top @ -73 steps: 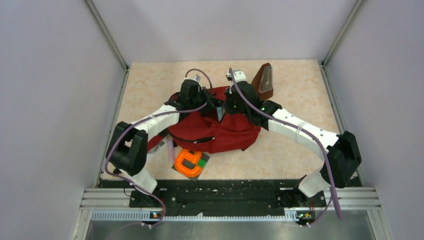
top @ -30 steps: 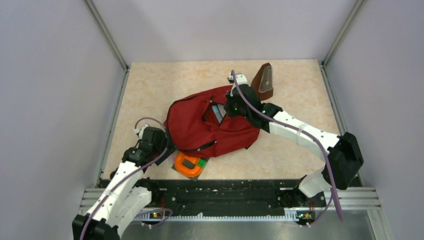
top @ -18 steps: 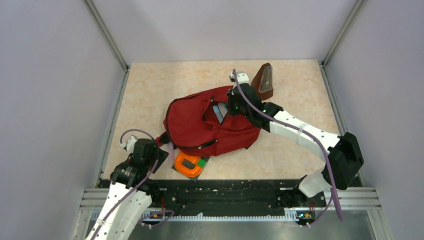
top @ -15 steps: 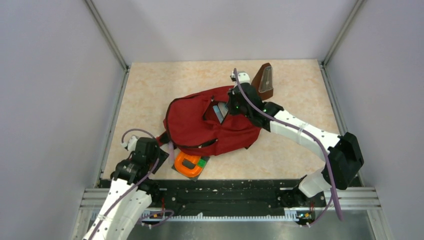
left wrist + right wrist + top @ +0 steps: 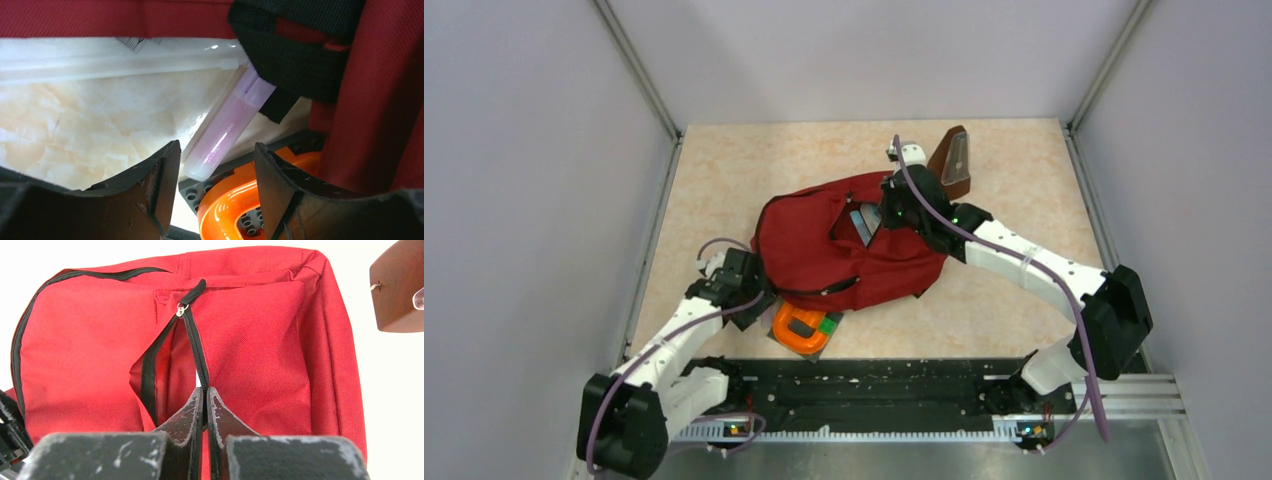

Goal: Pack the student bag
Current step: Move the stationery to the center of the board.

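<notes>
Red fabric of the student bag covers the middle of the bench; the bag lies flat with its main zip parted along the top. Right gripper: jaws pressed together on the zip edge of the bag opening, gripping that edge. Left gripper: jaws standing apart, nothing clamped, low over the bench at the near left corner of the bag. Beyond its fingertips lies a pink translucent tube, its far end tucked under a black strap. An orange loop-shaped piece sits on a studded plate just beside the bag's near edge. A brown metronome stands upright just behind the right gripper
</notes>
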Robot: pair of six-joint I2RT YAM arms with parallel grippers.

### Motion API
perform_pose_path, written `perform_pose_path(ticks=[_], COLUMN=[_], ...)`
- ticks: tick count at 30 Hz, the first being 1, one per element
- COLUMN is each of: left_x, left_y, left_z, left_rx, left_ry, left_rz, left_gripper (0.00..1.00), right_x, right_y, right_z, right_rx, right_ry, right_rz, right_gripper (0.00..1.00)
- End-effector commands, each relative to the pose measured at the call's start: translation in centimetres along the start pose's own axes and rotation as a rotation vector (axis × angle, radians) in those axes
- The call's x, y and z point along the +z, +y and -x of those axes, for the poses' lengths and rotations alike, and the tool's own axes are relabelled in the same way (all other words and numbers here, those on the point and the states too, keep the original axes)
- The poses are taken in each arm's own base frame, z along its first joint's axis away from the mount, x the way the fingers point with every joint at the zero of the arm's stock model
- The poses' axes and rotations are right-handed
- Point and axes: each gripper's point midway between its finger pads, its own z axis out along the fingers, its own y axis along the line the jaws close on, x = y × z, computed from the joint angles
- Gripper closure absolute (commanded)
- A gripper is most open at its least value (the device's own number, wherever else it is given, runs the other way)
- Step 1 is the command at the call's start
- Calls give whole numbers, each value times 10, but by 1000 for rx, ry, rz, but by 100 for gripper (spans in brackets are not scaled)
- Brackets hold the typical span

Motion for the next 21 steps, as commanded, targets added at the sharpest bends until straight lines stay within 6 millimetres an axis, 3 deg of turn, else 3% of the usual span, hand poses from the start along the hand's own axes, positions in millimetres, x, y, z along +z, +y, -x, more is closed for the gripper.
perform_pose_path(ticks=[1, 7, 13, 17, 21], left_x=[5, 13, 12, 8, 11], left_y=[-28, -22, 15, 29, 35], left_z=[21, 18, 18, 22, 11], left_rx=[69, 126, 82, -4, -22], left_ry=[-49, -13, -50, -104, -86], left_rz=[-54, 8, 131, 104, 71], left_gripper=[42, 49, 55, 58, 60], right_x=[-19, -18, -17, -16, -14], right_y=[0, 0, 1, 1, 4], right_z=[48, 47, 48, 47, 45], right_rx=[45, 42, 37, 38, 44], right_ry=[-131, -127, -125, -120, -113], right_rz=[9, 6, 10, 11, 23], right_gripper=[100, 100, 100, 100, 100])
